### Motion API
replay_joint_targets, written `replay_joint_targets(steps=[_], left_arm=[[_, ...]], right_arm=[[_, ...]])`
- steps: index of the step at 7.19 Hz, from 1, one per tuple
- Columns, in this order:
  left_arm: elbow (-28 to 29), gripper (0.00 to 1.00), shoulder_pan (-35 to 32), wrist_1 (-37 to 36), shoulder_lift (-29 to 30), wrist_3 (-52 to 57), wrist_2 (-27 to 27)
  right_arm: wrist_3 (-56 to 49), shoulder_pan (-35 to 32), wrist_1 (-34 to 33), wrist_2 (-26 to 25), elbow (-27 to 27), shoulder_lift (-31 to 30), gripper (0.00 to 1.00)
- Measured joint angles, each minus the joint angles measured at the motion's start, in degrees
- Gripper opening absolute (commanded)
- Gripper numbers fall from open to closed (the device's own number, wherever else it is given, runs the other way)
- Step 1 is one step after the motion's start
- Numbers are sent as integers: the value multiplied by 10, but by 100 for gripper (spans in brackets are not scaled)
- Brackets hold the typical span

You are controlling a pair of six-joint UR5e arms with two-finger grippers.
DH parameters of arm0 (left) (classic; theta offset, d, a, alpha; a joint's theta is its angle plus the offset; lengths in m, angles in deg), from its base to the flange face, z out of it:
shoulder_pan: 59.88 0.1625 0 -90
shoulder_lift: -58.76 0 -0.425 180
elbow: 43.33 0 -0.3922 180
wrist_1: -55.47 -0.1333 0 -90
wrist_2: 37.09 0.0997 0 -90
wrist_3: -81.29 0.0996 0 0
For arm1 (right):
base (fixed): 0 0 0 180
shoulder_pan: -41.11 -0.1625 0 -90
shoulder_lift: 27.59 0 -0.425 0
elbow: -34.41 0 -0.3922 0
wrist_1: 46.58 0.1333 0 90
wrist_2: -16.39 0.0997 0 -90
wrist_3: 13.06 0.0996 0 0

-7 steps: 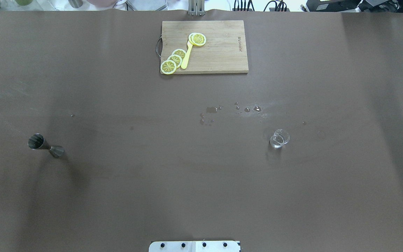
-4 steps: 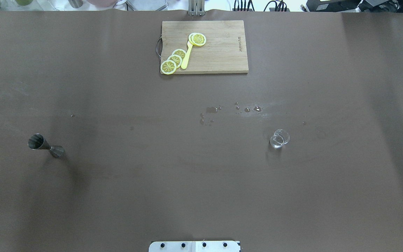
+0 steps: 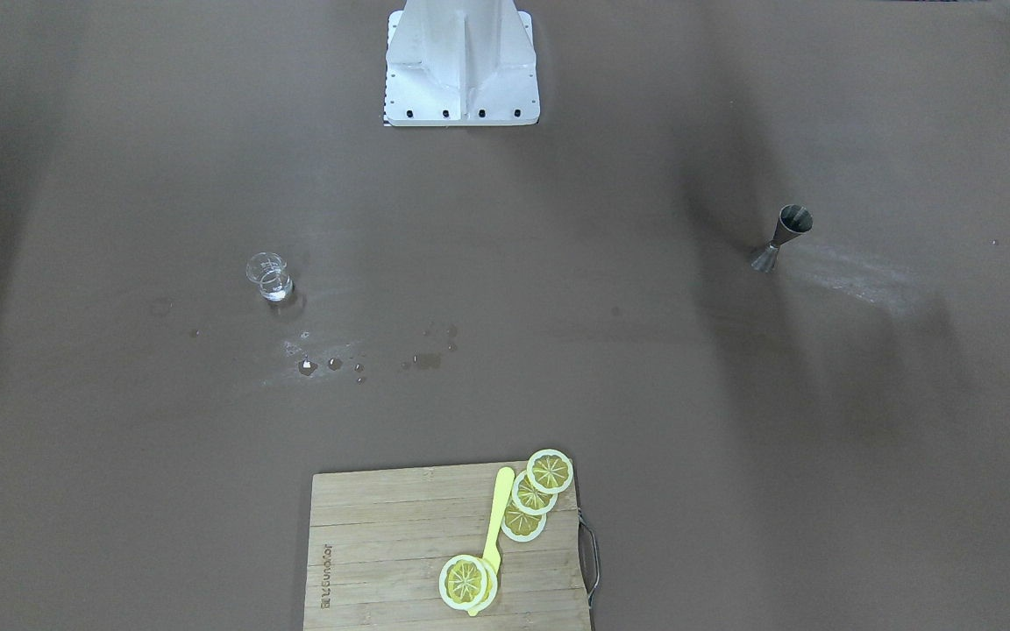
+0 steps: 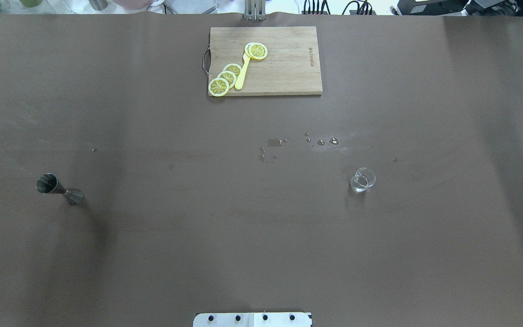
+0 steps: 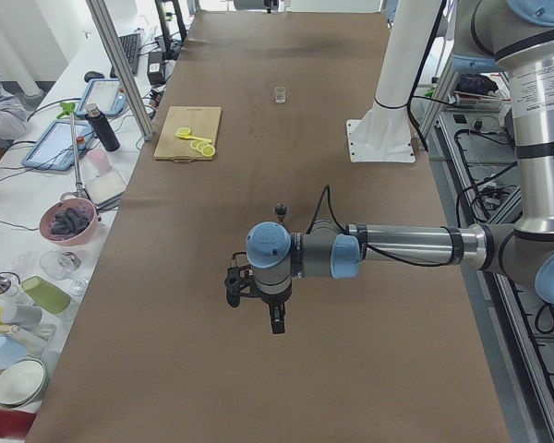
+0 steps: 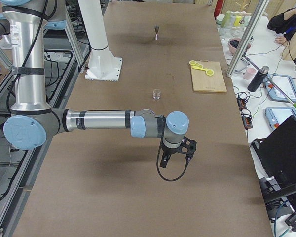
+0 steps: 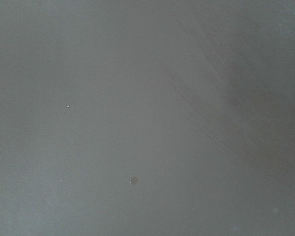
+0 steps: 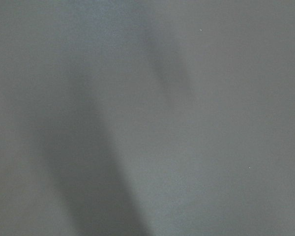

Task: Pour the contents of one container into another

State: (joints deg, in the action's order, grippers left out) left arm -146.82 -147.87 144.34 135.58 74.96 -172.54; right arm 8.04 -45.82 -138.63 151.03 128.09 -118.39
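Glass cup [image 4: 362, 180] stands upright on the desk [image 4: 243, 236], on the robot's right half, with a little clear liquid at the bottom. Metal jigger [image 4: 59, 189] stands upright far over on the left half, wide mouth up. The two are well apart.

Wet spots [image 4: 320, 141] lie on the desk near the cup, toward the middle. A wooden cutting board [image 4: 288, 68] at the far edge carries lemon slices [image 4: 219, 86] and a yellow utensil [image 4: 242, 75].

I see the left end effector [image 5: 263, 306] only in the left side view. It hangs above the desk, apart from the jigger, and I cannot tell whether it is open or closed. The right end effector [image 6: 176, 154] shows only in the right side view, above the desk and apart from the cup; again I cannot tell.

Both wrist cameras fill with plain brown desk surface.
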Motion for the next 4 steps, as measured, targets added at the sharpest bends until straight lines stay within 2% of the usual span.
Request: replay_joint_targets(steps=[4], left_arm=[[-6,98,0,2,-9,0,3]], right_arm=[[0,0,1,0,0,-1,100]])
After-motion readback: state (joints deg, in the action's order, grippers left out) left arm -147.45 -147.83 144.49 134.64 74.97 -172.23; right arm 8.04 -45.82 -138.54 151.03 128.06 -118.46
